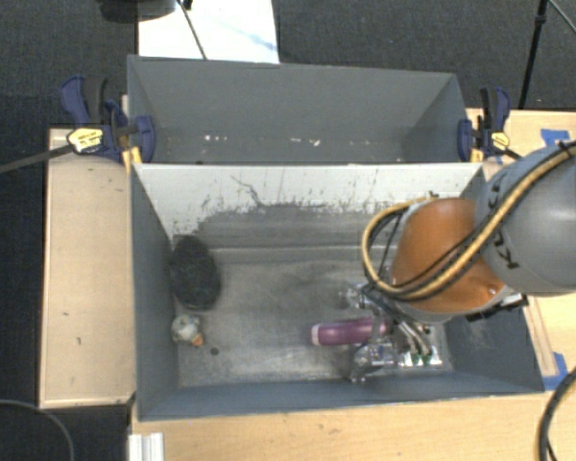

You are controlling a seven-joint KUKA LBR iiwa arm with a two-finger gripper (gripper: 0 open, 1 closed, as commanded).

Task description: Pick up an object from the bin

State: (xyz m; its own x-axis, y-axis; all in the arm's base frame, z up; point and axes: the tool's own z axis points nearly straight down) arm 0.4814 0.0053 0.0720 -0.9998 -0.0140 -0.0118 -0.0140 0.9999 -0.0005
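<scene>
Purple tube [334, 333] lies near the bin's [269, 301] front wall, its right end between the hand's [358, 336] wide-spread fingers.

**A purple cylinder lying flat near the front right of the grey bin**

The purple cylinder [341, 333] is seen on its side on the floor of the bin [269, 301], close to the front wall, with its long axis set left to right, roughly along that wall. Its left end is rounded and lies free on the bare metal; its right end is covered by the tool [377, 340], so that end cannot be made out. Two other things are found well apart from it, by the left wall: a dark oval lump [193, 272] resting flat, and just in front of it a small whitish thing [186, 330] with an orange spot.
</scene>
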